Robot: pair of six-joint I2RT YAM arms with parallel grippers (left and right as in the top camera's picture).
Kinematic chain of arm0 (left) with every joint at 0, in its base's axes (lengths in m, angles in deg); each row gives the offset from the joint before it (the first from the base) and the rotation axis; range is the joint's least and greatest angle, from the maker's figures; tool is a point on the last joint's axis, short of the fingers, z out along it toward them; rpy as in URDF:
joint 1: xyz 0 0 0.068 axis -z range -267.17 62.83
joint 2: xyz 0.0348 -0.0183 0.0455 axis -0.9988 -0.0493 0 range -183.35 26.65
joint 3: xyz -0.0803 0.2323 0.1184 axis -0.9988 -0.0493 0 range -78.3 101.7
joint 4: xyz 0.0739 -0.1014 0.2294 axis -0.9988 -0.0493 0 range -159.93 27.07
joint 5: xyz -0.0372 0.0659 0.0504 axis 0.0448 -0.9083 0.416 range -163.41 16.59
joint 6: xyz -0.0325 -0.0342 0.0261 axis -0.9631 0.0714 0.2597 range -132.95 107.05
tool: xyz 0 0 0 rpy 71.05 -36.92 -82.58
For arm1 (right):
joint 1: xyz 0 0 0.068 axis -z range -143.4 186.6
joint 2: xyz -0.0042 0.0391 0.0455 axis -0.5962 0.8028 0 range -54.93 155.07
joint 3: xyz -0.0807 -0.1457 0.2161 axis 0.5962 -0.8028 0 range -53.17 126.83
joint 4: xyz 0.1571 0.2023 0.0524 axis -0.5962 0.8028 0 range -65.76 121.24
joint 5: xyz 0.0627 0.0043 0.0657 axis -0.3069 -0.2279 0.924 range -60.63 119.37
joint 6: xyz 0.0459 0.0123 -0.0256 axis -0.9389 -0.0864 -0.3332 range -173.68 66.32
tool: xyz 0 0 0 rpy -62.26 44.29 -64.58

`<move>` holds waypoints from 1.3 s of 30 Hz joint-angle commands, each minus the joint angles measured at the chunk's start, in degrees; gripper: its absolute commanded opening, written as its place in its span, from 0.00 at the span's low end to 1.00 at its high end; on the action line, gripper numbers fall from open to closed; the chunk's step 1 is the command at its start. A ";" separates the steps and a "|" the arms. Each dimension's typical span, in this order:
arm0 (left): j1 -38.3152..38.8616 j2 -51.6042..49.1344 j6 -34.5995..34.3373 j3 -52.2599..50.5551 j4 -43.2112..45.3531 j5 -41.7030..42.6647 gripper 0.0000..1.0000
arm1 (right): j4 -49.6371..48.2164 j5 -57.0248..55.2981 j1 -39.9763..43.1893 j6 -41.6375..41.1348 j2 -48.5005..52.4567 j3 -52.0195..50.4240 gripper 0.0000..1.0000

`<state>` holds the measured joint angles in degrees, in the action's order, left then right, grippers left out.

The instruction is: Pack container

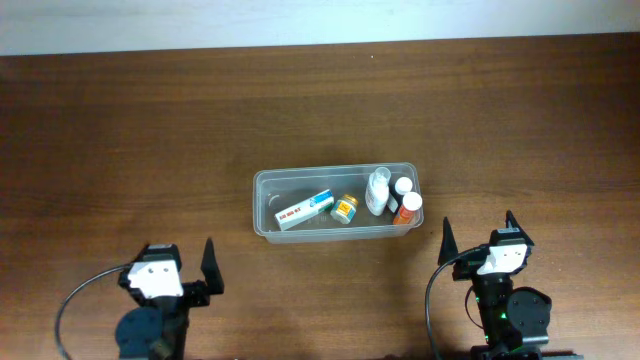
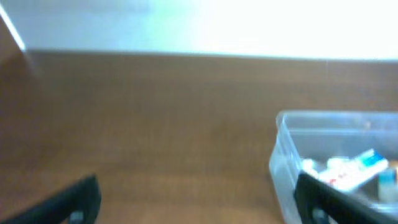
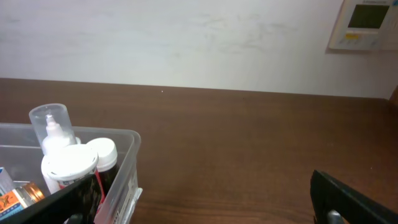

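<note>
We see container (image 1: 330, 171): clear translucent plastic tub, rectangular, rounded corners, raised rim, shallow. We find it upright, open-topped, on counter (image 1: 150, 120) near middle, long sides running left-right. We note it loaded: small box (image 1: 304, 210) lying flat mid-tub, small jar (image 1: 345, 208) just beside, bottles (image 1: 403, 188) standing at right end.

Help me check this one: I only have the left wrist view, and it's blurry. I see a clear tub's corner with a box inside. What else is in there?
Observer: Overhead, the container also holds a small yellowish jar right beside the box.
Operator: Any bottles?
Observer: Three at its right end: a clear-capped bottle, a white-capped dark bottle and a white-capped orange bottle.
Operator: Is either hand holding something?
Observer: No. The left hand and right hand are both open and empty.
</note>
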<state>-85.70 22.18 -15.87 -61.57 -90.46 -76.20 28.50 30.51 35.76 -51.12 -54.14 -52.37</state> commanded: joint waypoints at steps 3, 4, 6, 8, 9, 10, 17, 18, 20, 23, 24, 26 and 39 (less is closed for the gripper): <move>-0.15 3.72 1.79 -10.34 15.34 1.79 0.99 | 0.02 0.55 -0.33 0.20 -0.55 -0.48 0.98; -0.15 3.82 3.02 -12.07 18.82 2.21 1.00 | 0.02 0.55 -0.33 0.20 -0.55 -0.48 0.98; -0.15 3.87 6.51 -14.97 25.24 3.80 1.00 | 0.02 0.55 -0.33 0.20 -0.55 -0.48 0.98; -0.20 3.87 9.84 -16.28 27.71 5.62 0.99 | 0.02 0.55 -0.33 0.20 -0.55 -0.48 0.98; -0.20 3.87 10.86 -16.20 27.74 5.62 0.99 | 0.02 0.55 -0.33 0.20 -0.55 -0.48 0.98; -0.22 3.98 11.23 -16.22 26.82 5.55 0.99 | 0.02 0.55 -0.33 0.20 -0.55 -0.48 0.98; -0.15 4.17 11.19 -16.20 23.15 5.60 0.99 | 0.02 0.55 -0.33 0.20 -0.55 -0.48 0.98; -0.15 4.17 11.19 -16.20 23.12 5.57 0.99 | 0.02 0.55 -0.33 0.20 -0.55 -0.48 0.98; -0.15 4.17 11.19 -16.20 23.12 5.57 1.00 | 0.02 0.55 -0.33 0.20 -0.55 -0.48 0.98; -0.15 4.17 11.19 -16.20 23.15 5.57 0.99 | 0.02 0.55 -0.33 0.20 -0.55 -0.48 0.98; -0.15 4.17 11.19 -16.20 23.12 5.57 1.00 | 0.02 0.57 -0.33 0.20 -0.55 -0.48 0.98; -0.15 4.15 11.19 -16.20 23.15 5.57 1.00 | 0.02 0.55 -0.33 0.20 -0.55 -0.48 0.98; -0.15 4.13 11.19 -16.20 23.15 5.57 0.99 | 0.02 0.55 -0.33 0.20 -0.55 -0.48 0.98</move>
<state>-85.70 25.76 -5.60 -77.48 -67.33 -71.65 28.52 30.51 35.76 -50.87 -54.14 -52.39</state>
